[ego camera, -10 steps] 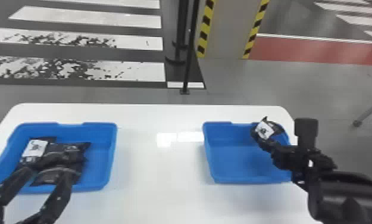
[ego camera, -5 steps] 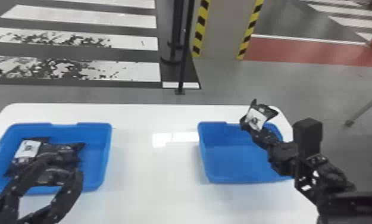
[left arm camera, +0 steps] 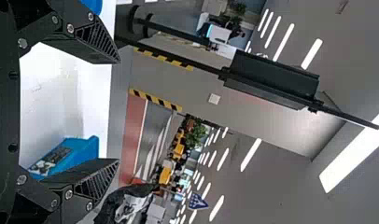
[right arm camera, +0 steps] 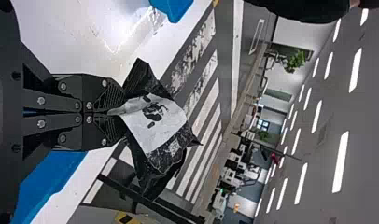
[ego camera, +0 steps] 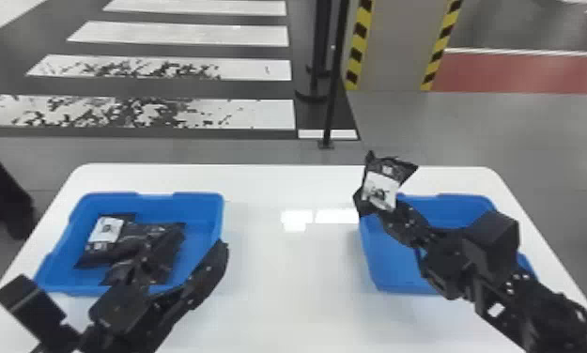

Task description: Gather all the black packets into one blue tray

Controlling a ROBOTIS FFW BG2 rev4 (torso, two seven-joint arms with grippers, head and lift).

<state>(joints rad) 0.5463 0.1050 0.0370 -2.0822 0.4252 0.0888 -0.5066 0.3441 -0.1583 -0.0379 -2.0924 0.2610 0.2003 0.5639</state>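
In the head view, my right gripper (ego camera: 390, 212) is shut on a black packet (ego camera: 382, 185) with a white label, held above the far left corner of the right blue tray (ego camera: 376, 277). The right wrist view has this packet (right arm camera: 157, 123) pinched at its edge by the right gripper (right arm camera: 117, 112). My left gripper (ego camera: 199, 240) stands open over the right part of the left blue tray (ego camera: 214, 211). Several black packets (ego camera: 104, 234) lie together in that tray, partly hidden by the left arm. Nothing is between the spread fingers of the left gripper (left arm camera: 118, 111).
Both trays stand apart on a white table (ego camera: 292, 277), with bare tabletop between them. Beyond its far edge, a thin black pole (ego camera: 333, 94) rises from the floor. In the left wrist view, a dark, white-marked shape (left arm camera: 50, 161) shows at a blue tray; I cannot tell what it is.
My right gripper has carried its packet leftward from the right tray's far right part to its far left corner. The left gripper has shifted right over its tray. The head view has swung left.
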